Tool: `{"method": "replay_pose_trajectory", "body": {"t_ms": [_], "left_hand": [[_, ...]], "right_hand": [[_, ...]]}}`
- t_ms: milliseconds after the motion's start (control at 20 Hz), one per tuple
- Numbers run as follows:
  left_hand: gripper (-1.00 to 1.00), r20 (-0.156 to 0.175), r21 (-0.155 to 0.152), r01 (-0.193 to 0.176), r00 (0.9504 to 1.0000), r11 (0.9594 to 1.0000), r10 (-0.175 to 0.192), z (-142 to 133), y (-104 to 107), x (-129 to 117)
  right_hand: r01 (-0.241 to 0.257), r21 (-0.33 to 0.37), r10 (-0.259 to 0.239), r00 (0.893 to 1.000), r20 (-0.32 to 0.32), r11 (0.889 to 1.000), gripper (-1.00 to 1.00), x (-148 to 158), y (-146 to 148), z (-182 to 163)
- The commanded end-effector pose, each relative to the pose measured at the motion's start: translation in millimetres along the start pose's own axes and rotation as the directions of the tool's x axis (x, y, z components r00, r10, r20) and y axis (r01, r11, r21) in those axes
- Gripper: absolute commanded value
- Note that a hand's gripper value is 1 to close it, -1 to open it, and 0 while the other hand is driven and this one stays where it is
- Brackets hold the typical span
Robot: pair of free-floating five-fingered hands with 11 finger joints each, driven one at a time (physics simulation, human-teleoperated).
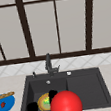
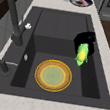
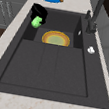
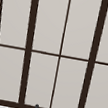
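Nearest the front camera, a large red ball [image 1: 66, 105] sat low over the sink's front edge. Just behind it, the right hand [image 1: 52, 94] was curled round a green-and-yellow corn cob [image 2: 81, 54], held above the basin's near side. Left hand [image 1: 32, 108] hung at the basin's front left corner; fingers cannot be told. Below lay a yellow-rimmed plate [image 2: 53, 75] on the basin floor. Farther back stood the faucet [image 1: 48, 65], with the window [image 4: 60, 51] beyond.

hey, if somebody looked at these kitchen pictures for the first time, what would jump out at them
Probably the big red ball at the sink's front edge in the front view. Next, the yellow-rimmed plate lying in the basin, and a black hand holding a green-and-yellow corn cob over the basin's near wall.
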Motion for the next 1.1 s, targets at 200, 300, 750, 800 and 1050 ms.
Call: {"method": "replay_pose_trajectory", "body": {"t_ms": [200, 300, 750, 800, 1050], "left_hand": [[0.0, 0.0, 0.0, 0.0, 1.0, 1.0, 0.0, 0.0, 0.0, 0.0], [0.0, 0.0, 0.0, 0.0, 1.0, 1.0, 0.0, 0.0, 0.0, 0.0], [0.0, 0.0, 0.0, 0.0, 1.0, 1.0, 0.0, 0.0, 0.0, 0.0], [0.0, 0.0, 0.0, 0.0, 1.0, 1.0, 0.0, 0.0, 0.0, 0.0], [0.0, 0.0, 0.0, 0.0, 1.0, 1.0, 0.0, 0.0, 0.0, 0.0]], "right_hand": [[-0.047, -0.016, 0.047, 0.999, -0.018, 0.999, 1.0, 23.8, 32.3, -71.9], [-0.065, -0.012, 0.065, 0.997, -0.033, 0.998, 1.0, 34.5, 43.6, -91.1], [-0.07, -0.01, 0.07, 0.997, 0.019, 0.998, 1.0, 61.6, 99.1, -136.6], [-0.055, -0.013, 0.055, 0.997, 0.047, 0.998, 1.0, 58.5, 105.2, -142.4], [-0.072, -0.065, 0.081, 0.985, 0.154, 0.995, 1.0, 60.5, 129.4, -178.0]]}}
